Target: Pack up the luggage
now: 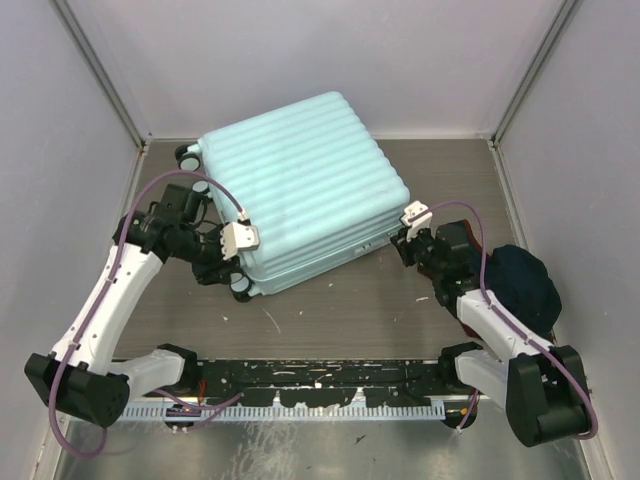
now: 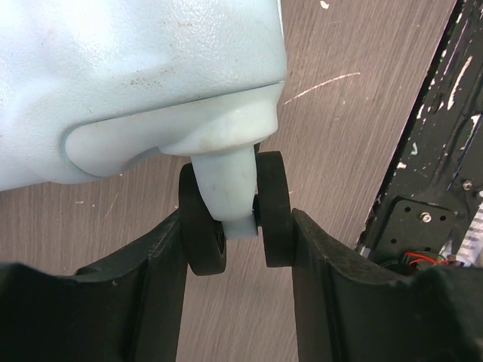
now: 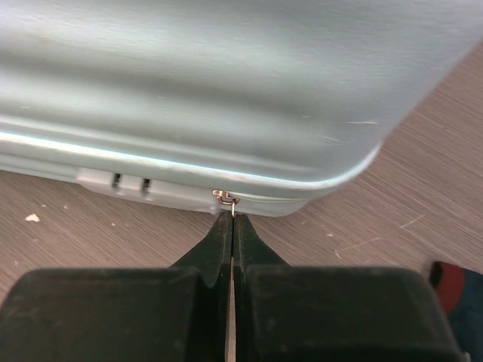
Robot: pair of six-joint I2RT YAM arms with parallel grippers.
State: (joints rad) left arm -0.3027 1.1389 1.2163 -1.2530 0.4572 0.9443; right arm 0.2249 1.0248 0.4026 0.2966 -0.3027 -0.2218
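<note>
Luggage blocks centre; near table strip seems free.

We see a left arm and a right arm with white link shells and black joint housings. A purple cable loops along each. Each base is a chunky black block, and each wrist has a small white mount. The left fingers and right fingers are matte black wedges.
</note>
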